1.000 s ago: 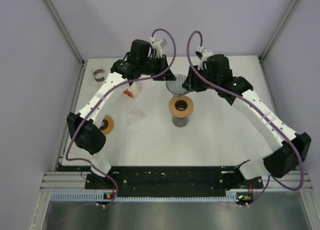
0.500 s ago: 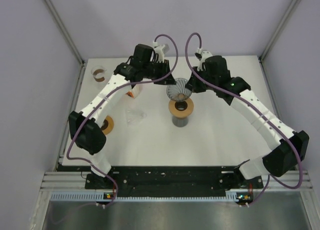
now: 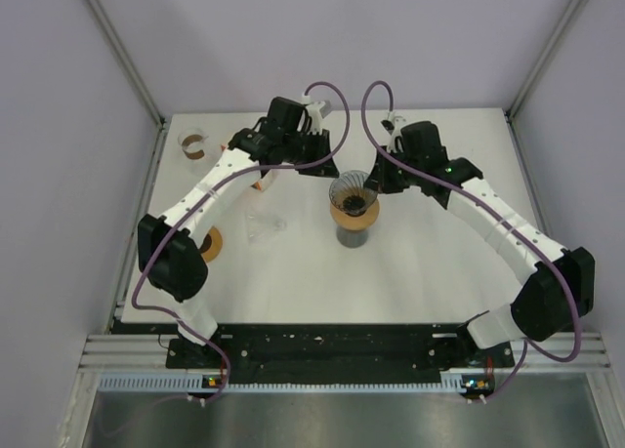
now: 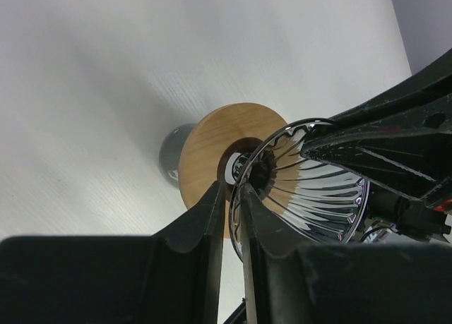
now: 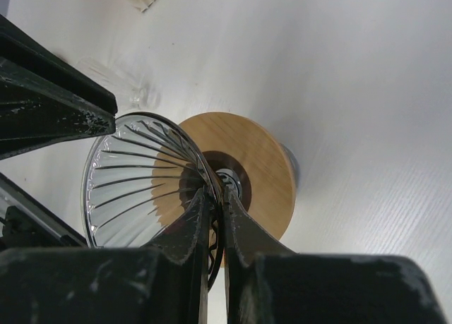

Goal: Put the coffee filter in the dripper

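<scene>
A clear ribbed cone filter (image 3: 352, 187) with a dark rim hangs just above the dripper, a wooden ring (image 3: 354, 210) on a dark cylindrical base (image 3: 353, 236) at the table's middle. My left gripper (image 3: 332, 172) is shut on the cone's left rim and my right gripper (image 3: 375, 180) is shut on its right rim. In the left wrist view the gripper (image 4: 232, 190) pinches the rim of the cone (image 4: 318, 186) over the wooden ring (image 4: 208, 144). In the right wrist view the gripper (image 5: 215, 193) pinches the cone (image 5: 134, 176) over the ring (image 5: 265, 162).
A small clear object (image 3: 264, 225) lies left of the dripper. A brown roll (image 3: 210, 243) sits by the left arm, a clear cup with a brown band at the back left corner, and an orange and white item (image 3: 256, 181) under the left arm.
Both grippers have carried the cone toward the near side, from behind the dripper to right over the wooden ring, and lowered it.
</scene>
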Robot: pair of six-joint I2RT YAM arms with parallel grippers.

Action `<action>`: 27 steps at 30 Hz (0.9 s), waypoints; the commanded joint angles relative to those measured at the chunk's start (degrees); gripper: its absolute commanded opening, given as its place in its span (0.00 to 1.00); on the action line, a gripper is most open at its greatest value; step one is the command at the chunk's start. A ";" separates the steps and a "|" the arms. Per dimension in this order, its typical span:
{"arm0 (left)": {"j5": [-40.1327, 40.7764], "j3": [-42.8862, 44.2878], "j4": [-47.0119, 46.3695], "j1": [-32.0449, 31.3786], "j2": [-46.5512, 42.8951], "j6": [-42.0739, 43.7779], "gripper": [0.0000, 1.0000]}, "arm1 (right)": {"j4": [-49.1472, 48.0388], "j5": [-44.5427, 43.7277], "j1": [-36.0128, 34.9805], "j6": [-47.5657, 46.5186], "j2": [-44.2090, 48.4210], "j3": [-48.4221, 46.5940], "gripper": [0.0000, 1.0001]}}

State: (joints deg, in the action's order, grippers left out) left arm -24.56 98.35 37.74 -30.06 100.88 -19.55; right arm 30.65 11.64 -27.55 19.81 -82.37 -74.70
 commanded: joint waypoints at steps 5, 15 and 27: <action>-0.41 -1.05 -1.52 -0.96 -0.51 -0.22 0.11 | -7.80 4.79 1.88 1.98 0.19 2.10 0.00; -0.40 -6.23 -3.45 -1.40 0.11 -0.84 0.00 | -8.42 3.57 2.06 0.23 -1.22 6.05 0.00; 2.32 -14.83 -6.96 -1.40 -1.47 0.83 0.00 | -11.40 3.13 2.06 -1.01 -2.54 13.25 0.00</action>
State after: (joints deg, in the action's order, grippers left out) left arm -23.97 89.65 29.26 -30.55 99.48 -19.70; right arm 19.49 16.12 -25.21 21.50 -82.87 -66.04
